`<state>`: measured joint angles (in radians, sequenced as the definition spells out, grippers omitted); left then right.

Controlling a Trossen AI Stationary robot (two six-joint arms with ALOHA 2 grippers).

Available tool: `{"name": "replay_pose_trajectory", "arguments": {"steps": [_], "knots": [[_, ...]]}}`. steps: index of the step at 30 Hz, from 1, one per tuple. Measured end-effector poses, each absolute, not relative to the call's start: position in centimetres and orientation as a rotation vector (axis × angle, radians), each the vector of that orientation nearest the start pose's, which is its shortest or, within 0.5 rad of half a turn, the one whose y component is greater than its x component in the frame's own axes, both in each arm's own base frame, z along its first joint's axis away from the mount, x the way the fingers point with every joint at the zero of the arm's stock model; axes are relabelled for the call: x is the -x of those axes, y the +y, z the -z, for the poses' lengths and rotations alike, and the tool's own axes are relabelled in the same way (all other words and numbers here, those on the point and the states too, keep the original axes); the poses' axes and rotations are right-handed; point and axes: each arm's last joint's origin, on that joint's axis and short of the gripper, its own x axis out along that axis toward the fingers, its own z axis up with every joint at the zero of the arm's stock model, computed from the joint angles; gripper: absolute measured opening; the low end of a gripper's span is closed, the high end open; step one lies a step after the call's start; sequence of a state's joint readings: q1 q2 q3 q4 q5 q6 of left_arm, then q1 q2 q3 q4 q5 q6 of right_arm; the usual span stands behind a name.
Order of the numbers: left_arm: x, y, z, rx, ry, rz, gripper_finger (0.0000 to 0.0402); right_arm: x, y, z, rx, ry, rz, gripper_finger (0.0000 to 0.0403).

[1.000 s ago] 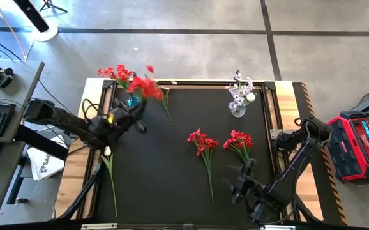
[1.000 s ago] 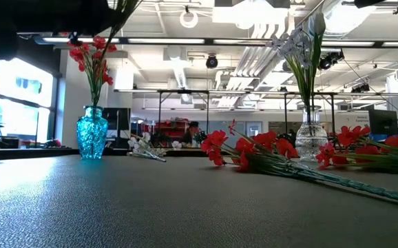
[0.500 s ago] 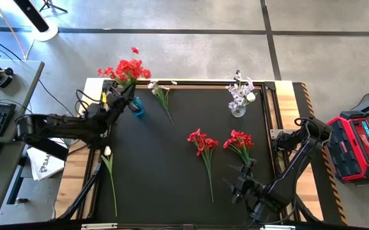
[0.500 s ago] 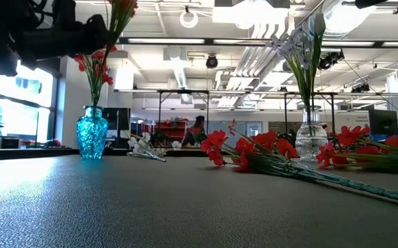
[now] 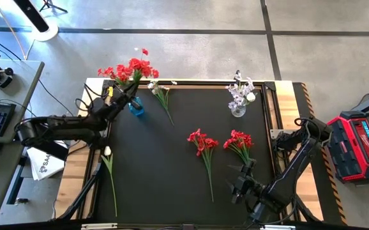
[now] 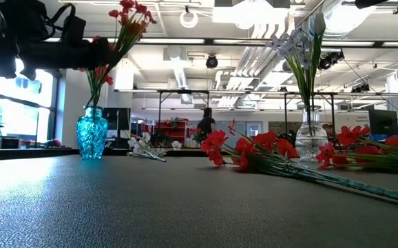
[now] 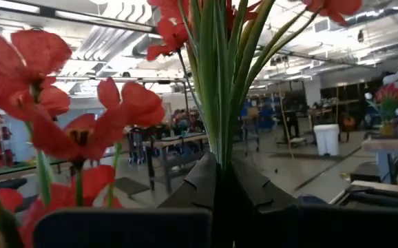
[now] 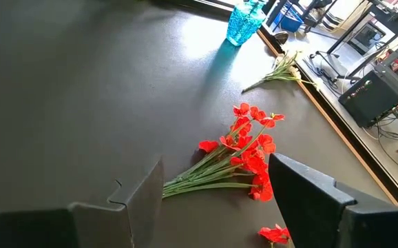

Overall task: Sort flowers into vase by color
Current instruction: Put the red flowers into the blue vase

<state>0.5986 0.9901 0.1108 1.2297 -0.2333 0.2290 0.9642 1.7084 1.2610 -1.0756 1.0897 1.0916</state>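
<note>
The left end effector [image 5: 122, 97] clamps a red flower sprig [image 5: 136, 67] by its stem, roughly upright, apparently just above the blue vase [image 5: 135, 107] – the right end effector [image 5: 239, 185] waits open, well apart.

Robot, two arms, dark matte finish throughout.
- Left arm [image 5: 57, 126]: black tubular links with bulky rounded joints; loose black cable looping along the forearm; small yellow marking just behind the left gripper [image 5: 122, 97].
- Right arm [image 5: 296, 163]: black, same jointed build.
- Right gripper [image 8: 216, 189]: two flat, angular dark-grey fingers [image 8: 140, 196] with stepped notches on their inner edges.
</note>
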Motion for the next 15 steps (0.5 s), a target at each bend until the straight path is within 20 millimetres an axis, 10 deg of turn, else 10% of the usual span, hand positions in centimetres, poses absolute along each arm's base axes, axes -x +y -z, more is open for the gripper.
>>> {"name": "replay_pose_trajectory", "arguments": {"steps": [15], "knots": [[-13.39, 10.75, -20.20, -0.276, -0.235, -0.801, 0.0003, -19.60, 23.75, -23.20, 0.267, 0.578, 0.460, 0.0236]]}}
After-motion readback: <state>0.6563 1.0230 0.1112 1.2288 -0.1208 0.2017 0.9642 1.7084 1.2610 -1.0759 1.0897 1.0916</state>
